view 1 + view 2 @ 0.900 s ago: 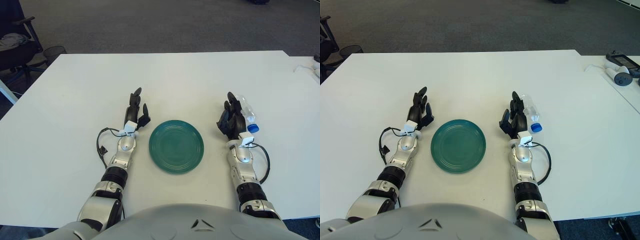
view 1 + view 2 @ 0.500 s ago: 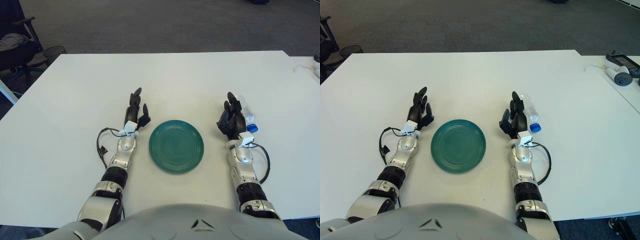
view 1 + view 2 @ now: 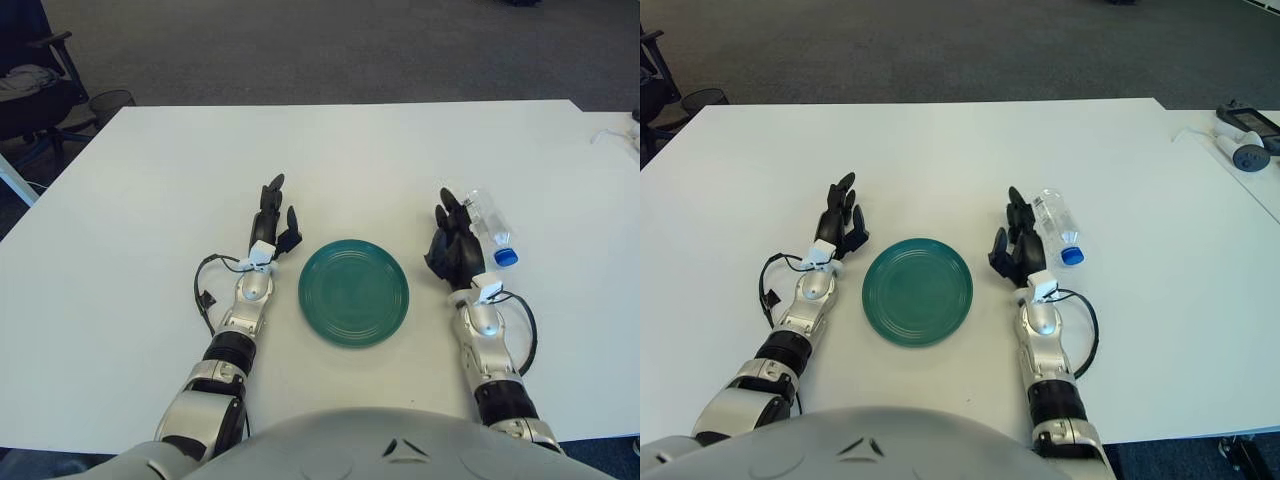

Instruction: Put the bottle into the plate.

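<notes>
**Bottle ungrasped, roll risk**

Left eye view: water bottle (image 3: pixel 488 224) lies on the tabletop (image 3: pixel 150 180), just right of right hand (image 3: pixel 450 250), fingers spread, empty. A sideways nudge could roll it away.

Right eye view: green plate (image 3: pixel 917 290) empty; left hand (image 3: pixel 840 228) idle, fingers relaxed.

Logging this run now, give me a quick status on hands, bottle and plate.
Left hand parked left of plate, open. Right hand open beside bottle, not gripping. Bottle lying on table, outside plate. Nothing blocking.

Right hand (image 3: pixel 1018 245) sits between bottle (image 3: pixel 1054 225) and plate (image 3: pixel 917 290); table (image 3: pixel 940 150) beyond bare.
</notes>
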